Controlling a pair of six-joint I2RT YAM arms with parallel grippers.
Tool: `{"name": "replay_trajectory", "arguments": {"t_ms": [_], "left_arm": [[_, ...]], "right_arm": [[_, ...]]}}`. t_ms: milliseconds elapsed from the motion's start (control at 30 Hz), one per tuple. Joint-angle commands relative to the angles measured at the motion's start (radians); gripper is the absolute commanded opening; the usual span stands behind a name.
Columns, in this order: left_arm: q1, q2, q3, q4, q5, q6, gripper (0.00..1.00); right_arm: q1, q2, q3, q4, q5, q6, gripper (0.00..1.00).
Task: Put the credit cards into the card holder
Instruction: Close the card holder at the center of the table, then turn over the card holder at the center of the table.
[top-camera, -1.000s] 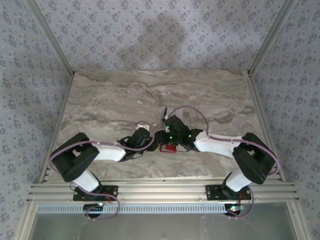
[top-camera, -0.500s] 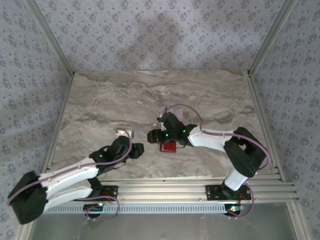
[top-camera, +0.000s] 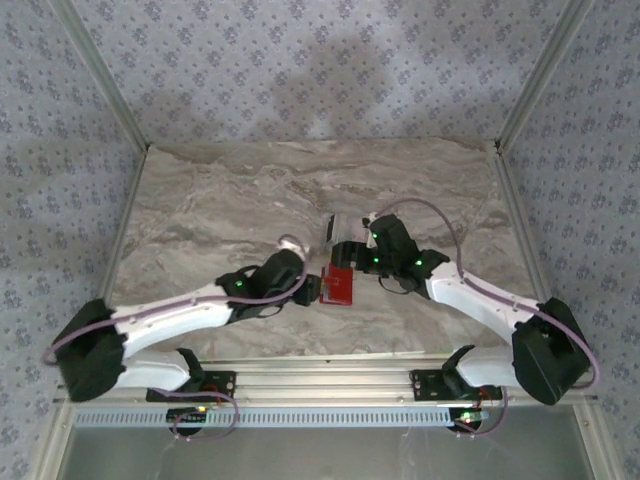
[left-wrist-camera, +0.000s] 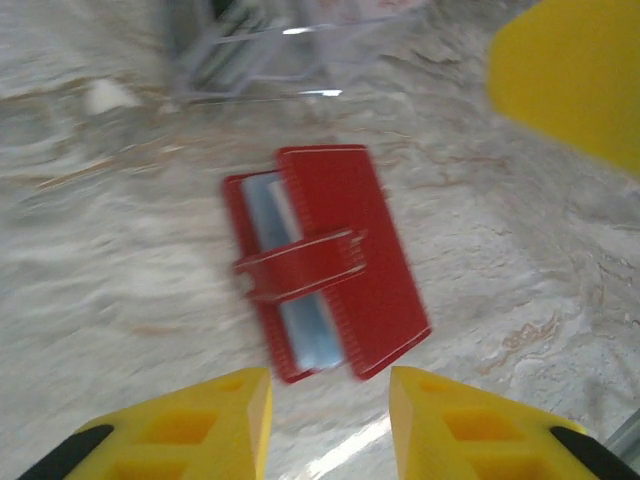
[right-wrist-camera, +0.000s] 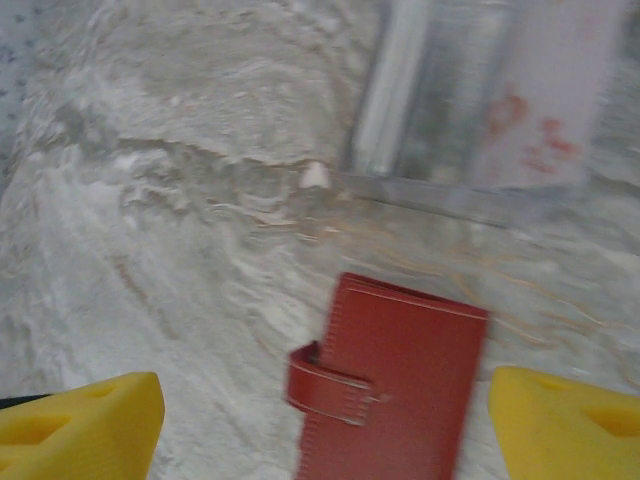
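Ok so from the overhead cam the card holder (top-camera: 338, 285) is lying flat on the tabletop (top-camera: 220, 200), about midway between the left and right edges and closer to the near edge than the far one. Both arms reach in toward it. The left claw (top-camera: 312, 288) sits just beside its left side, and the right claw (top-camera: 347, 255) hovers just past its far side.

On the left wrist cam the card holder (left-wrist-camera: 325, 265) is folded over with its strap (left-wrist-camera: 300, 265) across the middle, and a strip of pale blue pocket peeks out along one long side. The left claw (left-wrist-camera: 328, 398) is spread apart with nothing in it, yellow fingertips (left-wrist-camera: 200, 415) either side of the holder's nearest corner and not touching it. The picture is pretty smeared, so I can't call finer detail.

The right wrist cam gives the same story. The right claw (right-wrist-camera: 325, 400) is wide apart and empty, with its fingertips (right-wrist-camera: 85, 425) well off to each side of the red holder (right-wrist-camera: 400, 370).

The credit cards (right-wrist-camera: 545, 95) stand in a clear plastic case (right-wrist-camera: 400, 100) just beyond the holder toward the far edge. I can make out a pale pinkish one with red marks; the rest is too blurry to count
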Motion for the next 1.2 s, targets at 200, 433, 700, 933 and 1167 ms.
{"name": "replay_trajectory", "arguments": {"t_ms": [200, 433, 700, 933, 1167], "left_arm": [[-0.001, 0.333, 0.253, -0.037, 0.032, 0.072, 0.28], [0.085, 0.384, 0.217, -0.037, 0.070, 0.071, 0.24], [0.117, 0.400, 0.155, -0.019, 0.058, 0.053, 0.23], [0.179, 0.384, 0.039, 0.058, 0.087, 0.021, 0.23], [0.193, 0.389, -0.022, 0.119, 0.105, 0.007, 0.22]], "right_arm": [[-0.049, -0.134, -0.175, 0.000, 0.006, 0.048, 0.88], [-0.034, -0.098, -0.203, 0.039, -0.026, 0.026, 0.87], [0.031, 0.047, -0.159, 0.107, -0.040, 0.008, 0.86], [0.039, 0.182, -0.135, 0.210, -0.098, 0.021, 0.72], [0.053, 0.282, -0.094, 0.292, -0.172, 0.035, 0.69]]}}
